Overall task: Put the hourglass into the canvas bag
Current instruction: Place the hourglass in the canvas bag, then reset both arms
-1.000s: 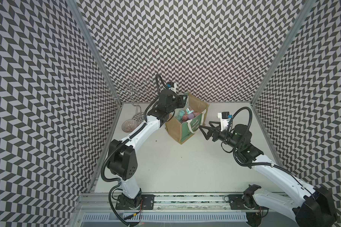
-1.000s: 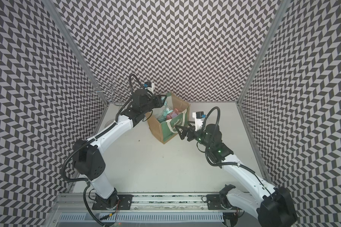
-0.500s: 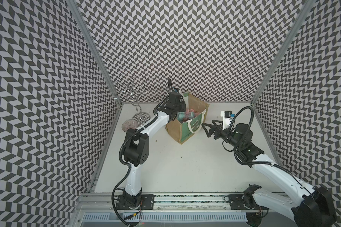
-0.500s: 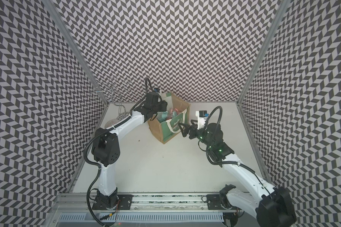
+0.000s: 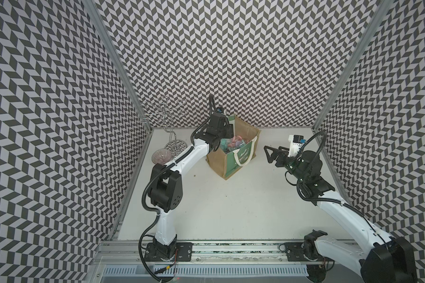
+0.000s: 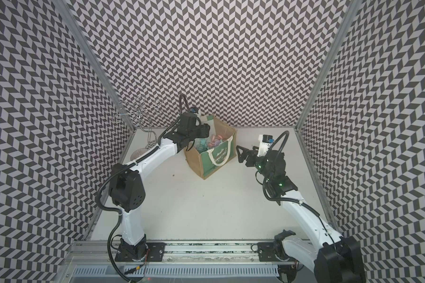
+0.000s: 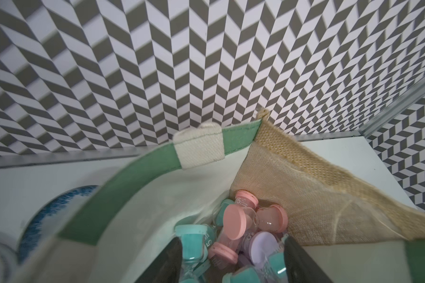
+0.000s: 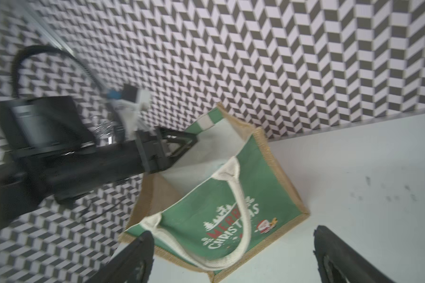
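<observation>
The canvas bag (image 5: 241, 158) (image 6: 217, 155) stands open at the back of the table, its green "Merry Christmas" panel (image 8: 221, 208) facing my right arm. Several hourglasses (image 5: 233, 144) with teal, pink and purple caps lie inside it. My left gripper (image 5: 216, 145) (image 6: 190, 145) (image 7: 232, 241) hangs in the bag's mouth, jaws open. A teal hourglass (image 7: 193, 242) lies just below one finger, and nothing is gripped. My right gripper (image 5: 271, 153) (image 6: 242, 153) (image 8: 233, 232) is open and empty, in the air to the right of the bag.
A wire stand (image 5: 168, 117) and a pinkish glass bowl (image 5: 161, 155) sit in the back left corner. A blue-rimmed plate (image 7: 47, 215) lies to the left of the bag. Chevron-patterned walls close the table on three sides.
My left gripper was shut and has now opened over the hourglasses in the bag, and the left arm's elbow swung inward. The right gripper drew back a little to the right, away from the bag.
</observation>
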